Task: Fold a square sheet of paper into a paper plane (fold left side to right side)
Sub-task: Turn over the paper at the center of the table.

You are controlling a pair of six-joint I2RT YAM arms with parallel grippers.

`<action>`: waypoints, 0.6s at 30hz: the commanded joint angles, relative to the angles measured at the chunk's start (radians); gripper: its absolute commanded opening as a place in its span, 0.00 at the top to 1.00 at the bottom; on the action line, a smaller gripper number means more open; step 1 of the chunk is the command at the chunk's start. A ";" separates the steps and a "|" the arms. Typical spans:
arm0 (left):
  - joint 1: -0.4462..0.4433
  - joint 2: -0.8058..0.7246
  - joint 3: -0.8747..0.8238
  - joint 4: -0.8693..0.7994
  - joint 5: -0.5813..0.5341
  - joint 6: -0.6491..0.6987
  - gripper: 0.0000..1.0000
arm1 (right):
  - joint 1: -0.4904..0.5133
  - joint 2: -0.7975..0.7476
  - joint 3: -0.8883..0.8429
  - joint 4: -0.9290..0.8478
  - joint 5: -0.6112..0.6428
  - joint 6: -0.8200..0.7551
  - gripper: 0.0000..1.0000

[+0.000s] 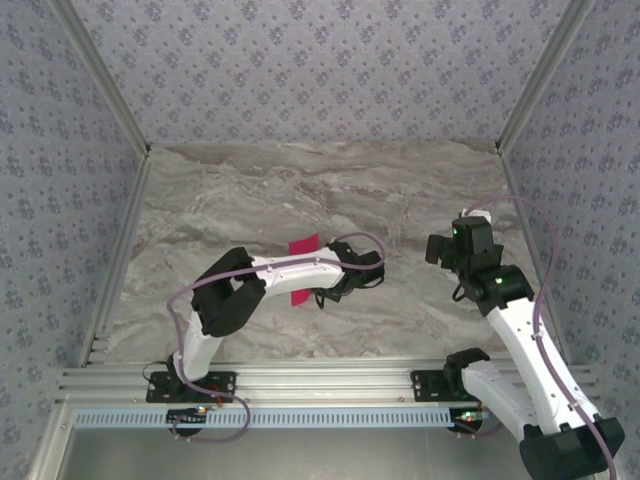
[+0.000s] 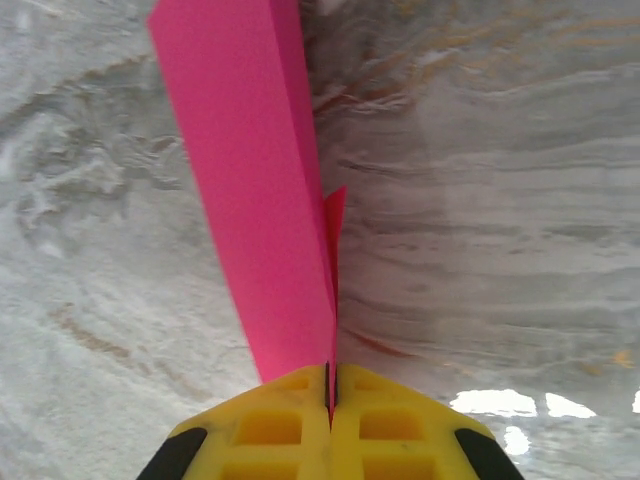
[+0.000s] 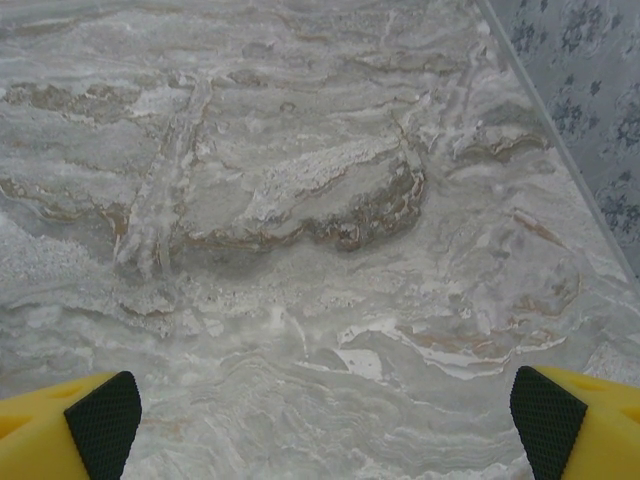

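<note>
The paper plane [image 2: 255, 180] is bright magenta-pink paper folded into a long narrow shape with layered flaps. It stands on edge above the marble, stretching away from my left gripper [image 2: 331, 378]. That gripper's yellow fingers [image 2: 270, 425] are shut on its near end. From above, the plane [image 1: 303, 245] shows on both sides of the left forearm, which hides its middle, and the left gripper [image 1: 324, 294] is at the table's centre. My right gripper [image 1: 440, 248] hovers at the right side, well away from the paper. In the right wrist view this gripper [image 3: 325, 425] is open, with bare marble between its fingers.
The marble tabletop [image 1: 300, 190] is walled in by patterned panels [image 1: 320, 60] at the back and both sides. An aluminium rail [image 1: 320, 385] carries the arm bases along the near edge. A side wall [image 3: 590, 90] rises close to the right gripper.
</note>
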 commanded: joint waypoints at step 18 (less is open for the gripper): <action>0.049 -0.177 -0.080 0.299 0.379 0.142 0.45 | -0.018 0.072 -0.026 0.067 -0.282 -0.014 0.00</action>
